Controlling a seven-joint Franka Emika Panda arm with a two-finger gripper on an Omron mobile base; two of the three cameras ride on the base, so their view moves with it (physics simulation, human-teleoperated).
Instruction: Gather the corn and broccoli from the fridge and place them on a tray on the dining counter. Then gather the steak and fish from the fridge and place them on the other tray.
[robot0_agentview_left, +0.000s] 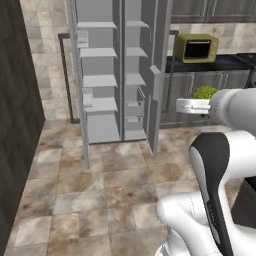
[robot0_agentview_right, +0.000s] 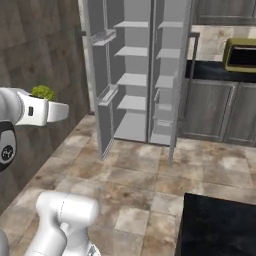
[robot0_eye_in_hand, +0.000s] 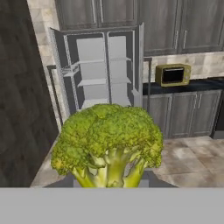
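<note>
You had the lumpy green broccoli head with its pale stalk (robot0_eye_in_hand: 109, 144) clamped between the fingers, raised in the air well clear of the tiled floor. Beyond it stood the tall grey fridge (robot0_agentview_left: 117, 75), both doors swung wide, its pale shelves looking bare. The step in hand was, I judge, carrying the broccoli to a tray. Next you would need to turn toward the black marble-look desk (robot0_agentview_right: 220, 225), whose corner showed near the base, and find that tray.

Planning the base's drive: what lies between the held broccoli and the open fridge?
Bare tiled floor in the right base view, from the broccoli to the fridge.
</note>
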